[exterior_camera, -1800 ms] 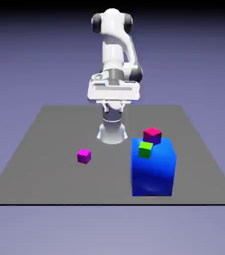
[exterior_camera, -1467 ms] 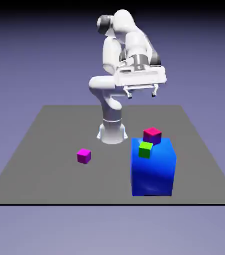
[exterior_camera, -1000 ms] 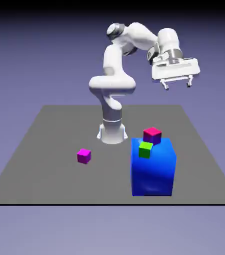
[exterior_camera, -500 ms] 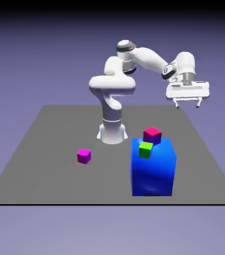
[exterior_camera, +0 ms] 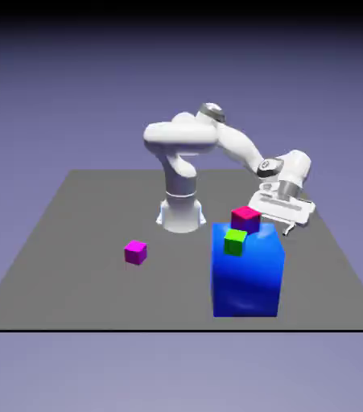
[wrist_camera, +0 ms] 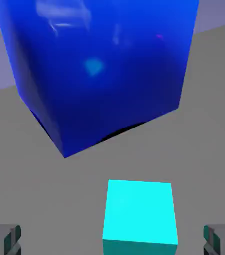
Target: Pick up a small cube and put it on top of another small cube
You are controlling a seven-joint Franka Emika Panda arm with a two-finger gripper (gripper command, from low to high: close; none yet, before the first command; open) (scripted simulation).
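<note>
Two gripper tips are wide apart, and the gripper (wrist_camera: 112, 239) holds nothing. The bright cyan cube (wrist_camera: 140, 211) sits on the gray table (wrist_camera: 209, 149), near the big blue block (wrist_camera: 104, 74). The hand view shows it between the tips, touching neither.

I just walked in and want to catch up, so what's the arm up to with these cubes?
The arm has its open end effector over the cyan cube, which sits on the table beside the big blue block. Nothing is held. It looks set to pick that cube up. No stack with it is made yet; the magenta cube lies apart on the table.
</note>
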